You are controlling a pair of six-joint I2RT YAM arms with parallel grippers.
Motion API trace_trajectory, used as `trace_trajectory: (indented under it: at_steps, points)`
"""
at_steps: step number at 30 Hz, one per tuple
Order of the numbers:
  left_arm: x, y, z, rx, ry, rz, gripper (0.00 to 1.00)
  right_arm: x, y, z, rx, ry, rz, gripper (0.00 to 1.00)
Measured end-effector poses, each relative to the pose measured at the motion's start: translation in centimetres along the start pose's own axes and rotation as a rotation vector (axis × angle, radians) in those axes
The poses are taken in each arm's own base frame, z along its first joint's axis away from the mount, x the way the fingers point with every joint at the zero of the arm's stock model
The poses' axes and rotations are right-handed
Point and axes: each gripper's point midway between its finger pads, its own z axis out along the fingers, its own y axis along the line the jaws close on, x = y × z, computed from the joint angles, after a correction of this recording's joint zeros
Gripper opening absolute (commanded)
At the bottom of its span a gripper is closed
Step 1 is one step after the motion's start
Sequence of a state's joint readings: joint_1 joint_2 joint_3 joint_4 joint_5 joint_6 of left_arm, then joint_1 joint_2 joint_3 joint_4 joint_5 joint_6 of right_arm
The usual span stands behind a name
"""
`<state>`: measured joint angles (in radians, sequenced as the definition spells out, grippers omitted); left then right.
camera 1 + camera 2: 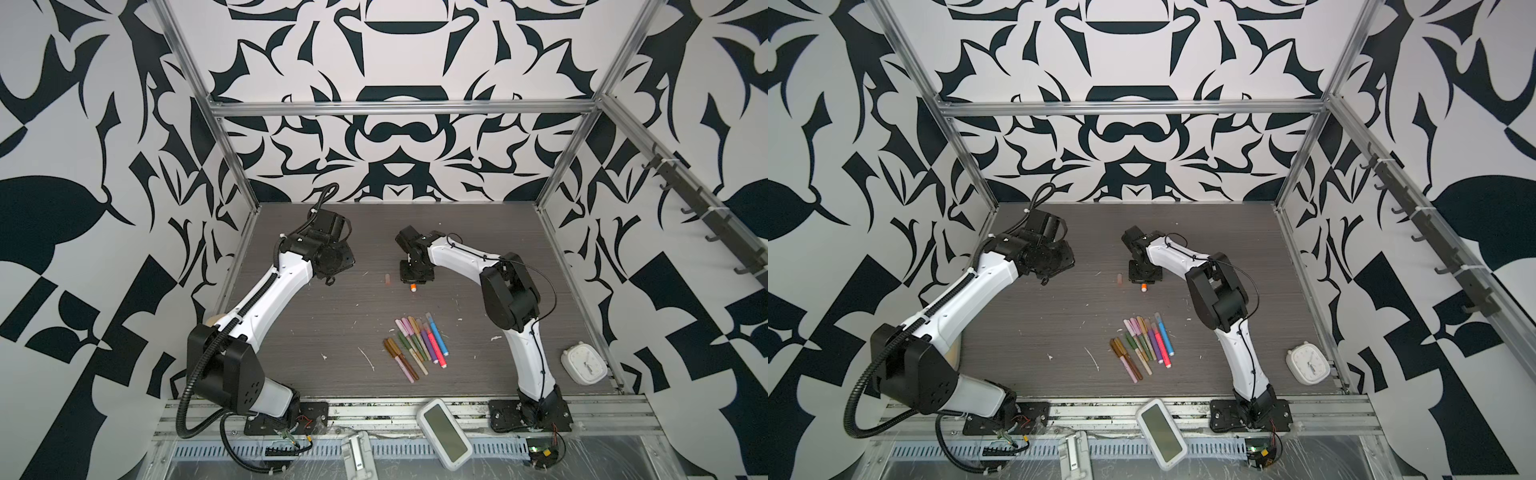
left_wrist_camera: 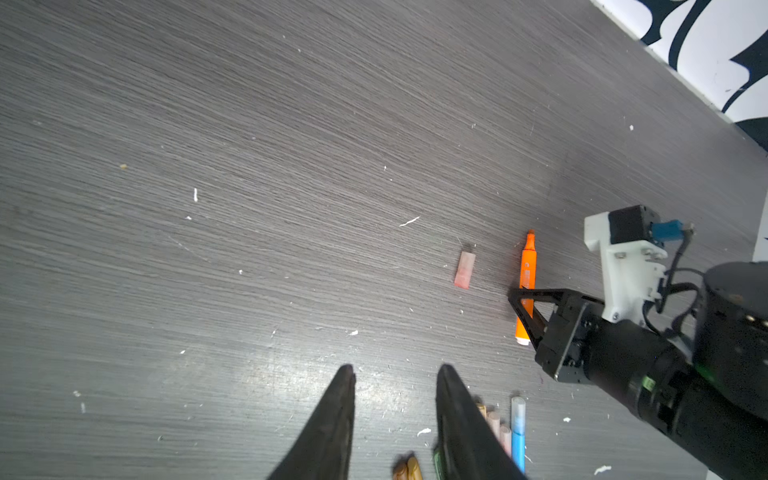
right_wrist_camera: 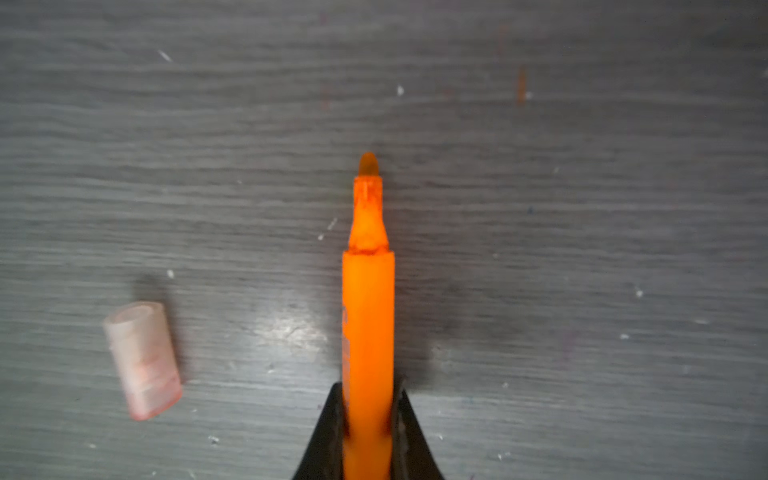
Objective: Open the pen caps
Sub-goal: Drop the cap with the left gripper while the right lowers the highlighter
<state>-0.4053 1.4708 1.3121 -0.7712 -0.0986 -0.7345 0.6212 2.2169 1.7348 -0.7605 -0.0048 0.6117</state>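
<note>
A white clock [image 1: 584,366] and a grey-screened white device [image 1: 444,433] sit near the front.

- In both top views the right gripper [image 1: 414,279] hides most of the orange pen [image 1: 413,287].
- In the left wrist view a black finger [image 2: 461,424] covers some pens [image 2: 518,432], and they run off the picture.
- The pink cap [image 3: 143,359] looks blurry.

An uncapped orange pen [image 2: 528,266] is lying on the grey counter [image 2: 249,166], with the right pincer [image 2: 524,303] clasping its rear half. A pale pink cap [image 2: 464,270] is resting just beside it, not touching. The left pincer [image 2: 395,370] is holding its dark fingers [image 2: 332,415] parted over the counter, with capped pens [image 2: 518,432] peeking out behind one.
</note>
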Motion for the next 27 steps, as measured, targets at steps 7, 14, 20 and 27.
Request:
trace_trajectory:
  at_steps: [7,14,20,27]
  points:
    - [0.3,-0.3,0.2,0.019,0.021,0.001,0.36,0.0,0.3,0.1,-0.022,0.007,0.016,0.29]
    - [0.4,-0.5,0.4,0.032,0.036,-0.003,0.36,0.1,0.2,0.1,-0.022,0.010,0.018,0.21]
    - [0.4,-0.7,0.4,0.046,0.038,-0.009,0.36,0.0,0.1,0.1,-0.021,0.010,0.020,0.19]
    - [0.3,-1.0,0.4,0.059,0.036,-0.024,0.36,0.1,0.1,0.1,-0.023,0.008,0.013,0.30]
